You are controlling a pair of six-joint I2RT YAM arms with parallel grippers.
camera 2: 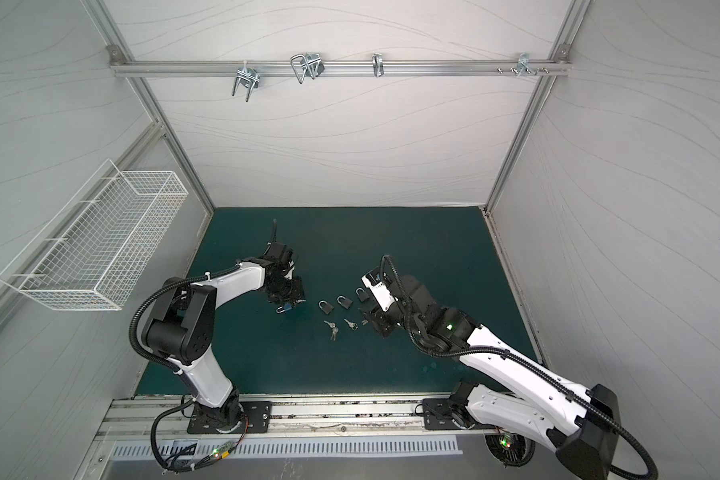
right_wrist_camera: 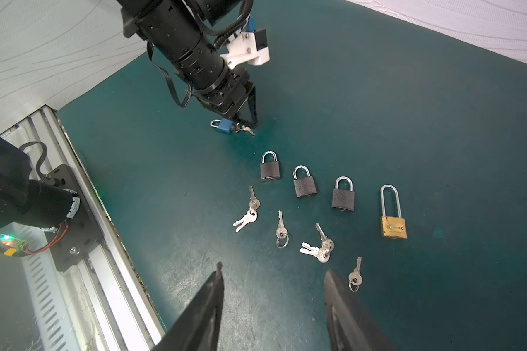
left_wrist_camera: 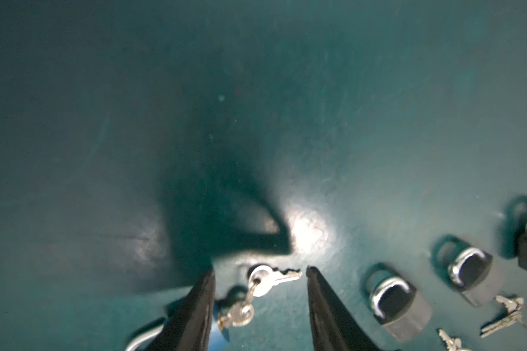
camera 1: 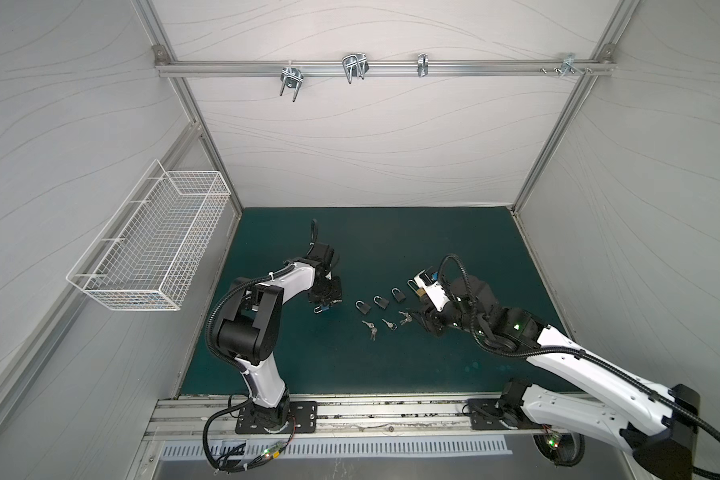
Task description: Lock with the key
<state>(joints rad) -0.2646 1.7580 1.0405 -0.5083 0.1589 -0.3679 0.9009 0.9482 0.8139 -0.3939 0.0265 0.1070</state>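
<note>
Padlock [camera 1: 325, 308], the blue one, lies flat on the green mat [camera 1: 391, 365] at 9 o'clock of the row of black padlocks [camera 1: 379, 301]. A key [left_wrist_camera: 238, 313] sits in its keyhole, probably so the turn can be made without lifting it. In a top view its long axis runs roughly 9 to 3 o'clock, shackle at 9 and key end at 3. The left gripper [left_wrist_camera: 259, 269] stands over it with jaws apart, straddling the key and its spare [left_wrist_camera: 274, 278], seemingly lined up to pinch the key, while the right gripper [right_wrist_camera: 273, 270] hovers with jaws apart and empty at the 3 o'clock end of the loose keys [right_wrist_camera: 318, 247], clear of the work.
</note>
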